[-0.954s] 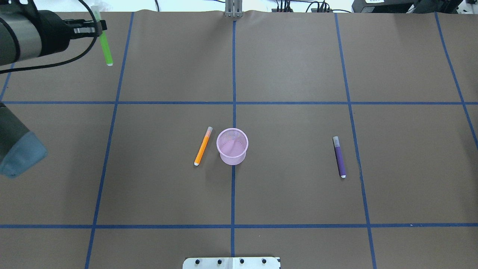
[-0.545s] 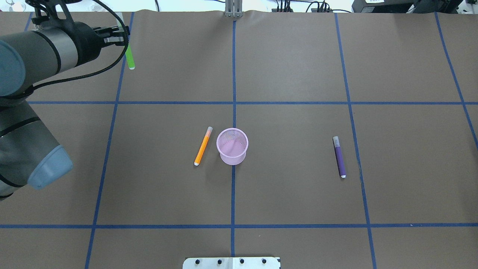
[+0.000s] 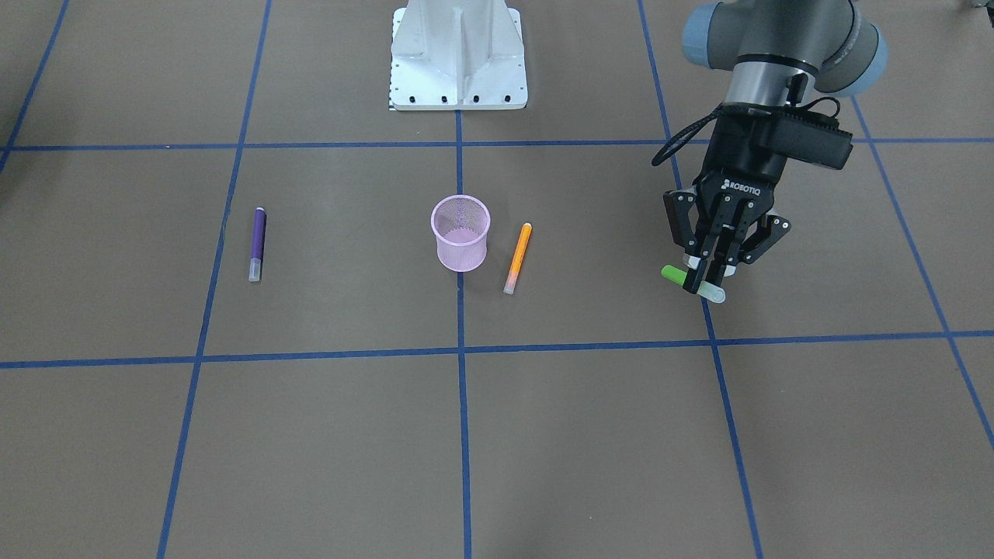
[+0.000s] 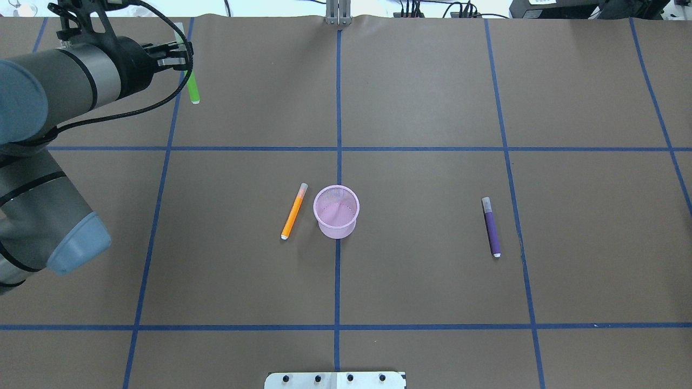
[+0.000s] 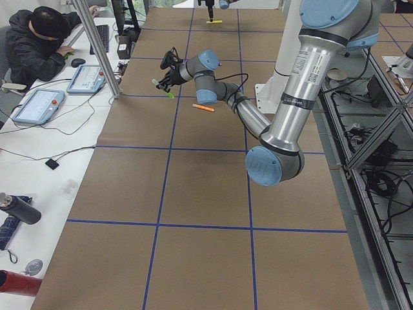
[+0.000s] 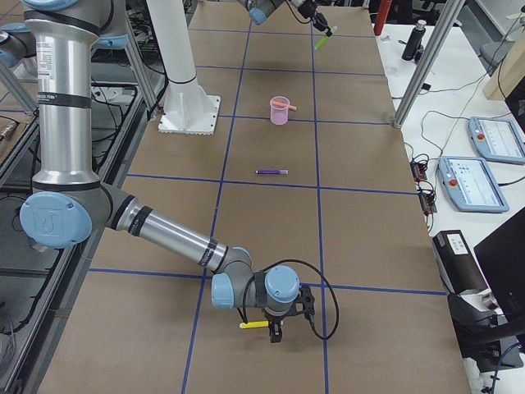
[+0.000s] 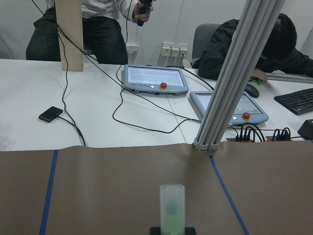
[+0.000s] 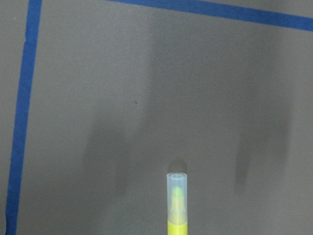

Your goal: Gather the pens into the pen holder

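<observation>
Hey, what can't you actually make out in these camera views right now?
The right gripper: open or shut unclear, small in the exterior right view, fingers outside its wrist view.
The yellow pen: barrel cut off by the right wrist view's bottom edge.
The green pen: barrel below the left wrist view's bottom edge.

The left claw (image 4: pixel 183 58), clamped on the green pen (image 4: pixel 193 89), shifts inward along the far edge of the tabletop (image 4: pixel 421 97). In the overhead view, the pen crosses from the left of a blue line (image 4: pixel 162 178) to its right, and more of the arm shows.
</observation>
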Controlling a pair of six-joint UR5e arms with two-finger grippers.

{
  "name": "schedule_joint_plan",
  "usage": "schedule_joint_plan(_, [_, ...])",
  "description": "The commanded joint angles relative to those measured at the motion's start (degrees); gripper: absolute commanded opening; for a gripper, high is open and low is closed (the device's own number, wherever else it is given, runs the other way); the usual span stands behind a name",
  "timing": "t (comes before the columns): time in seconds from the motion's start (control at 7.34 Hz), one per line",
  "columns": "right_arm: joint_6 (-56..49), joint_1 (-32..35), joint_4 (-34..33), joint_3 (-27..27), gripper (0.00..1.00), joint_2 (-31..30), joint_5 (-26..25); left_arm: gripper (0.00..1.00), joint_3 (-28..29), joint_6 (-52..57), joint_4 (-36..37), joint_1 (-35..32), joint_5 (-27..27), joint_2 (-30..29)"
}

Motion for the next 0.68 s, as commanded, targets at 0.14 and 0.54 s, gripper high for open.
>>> schedule_joint_plan(0.14, [-2.07, -0.27, 0.00, -1.42, 0.97, 0.42, -0.59, 0.00, 0.31, -0.03, 0.00, 0.02, 0.00, -0.44])
schedule_joint_plan(0.54, [-1.98, -0.62, -0.09, -1.77, 0.84, 0.59, -0.68, 0.00, 0.31, 0.05, 0.09, 0.28, 0.00, -0.52])
